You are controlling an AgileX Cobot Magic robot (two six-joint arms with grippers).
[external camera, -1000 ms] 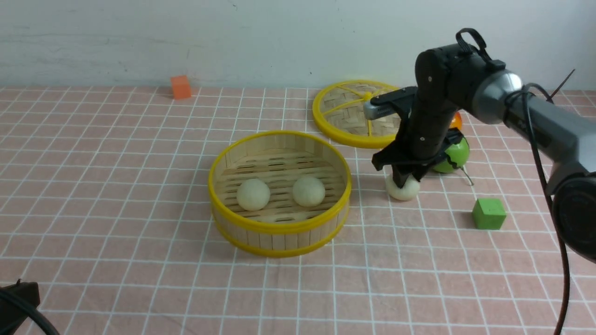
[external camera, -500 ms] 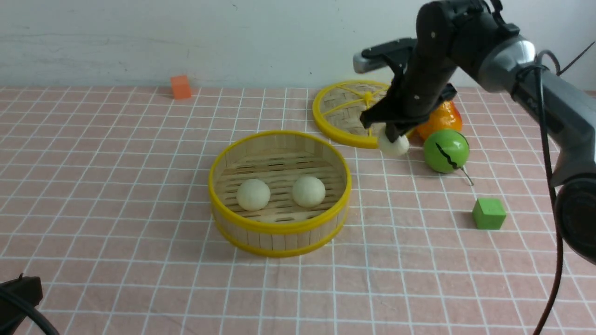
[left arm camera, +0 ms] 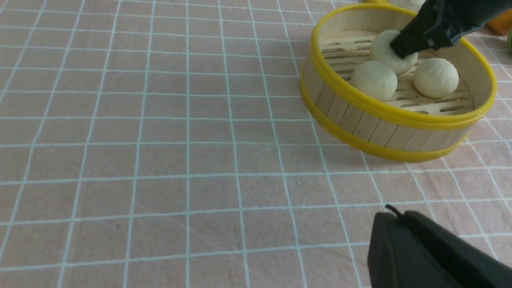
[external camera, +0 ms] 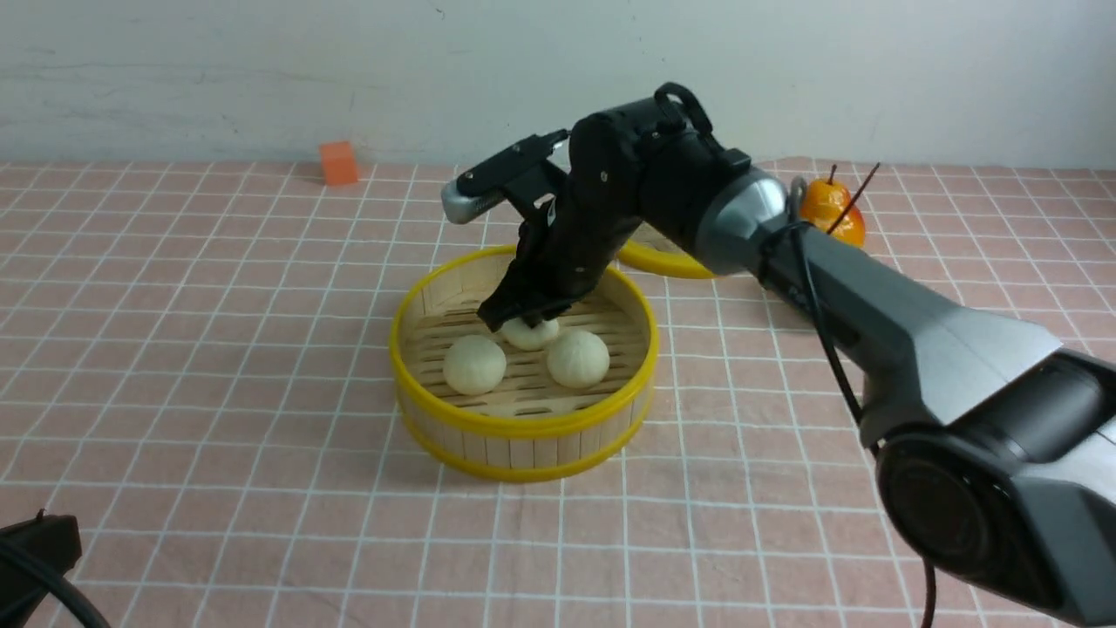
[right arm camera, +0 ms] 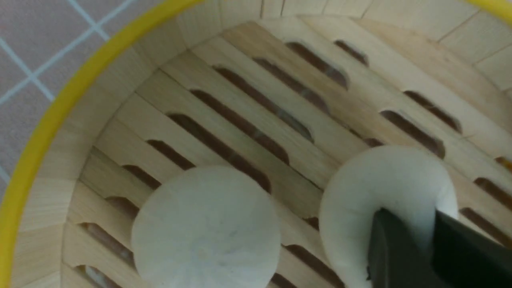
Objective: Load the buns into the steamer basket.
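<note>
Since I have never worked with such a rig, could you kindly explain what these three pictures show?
This is a two-armed robot working over a pink checked cloth. The wide picture looks forward from between the arms; the other two come from a camera on each wrist. The right arm reaches into the steamer basket, where its right claw pinches a third bun low over the slotted floor, behind a left bun and a right bun lying there. The left claw is shut, with nothing seen in it, near the front. Behind the arm lies the basket's lid; farther off, an orange cube and an orange fruit.
</note>
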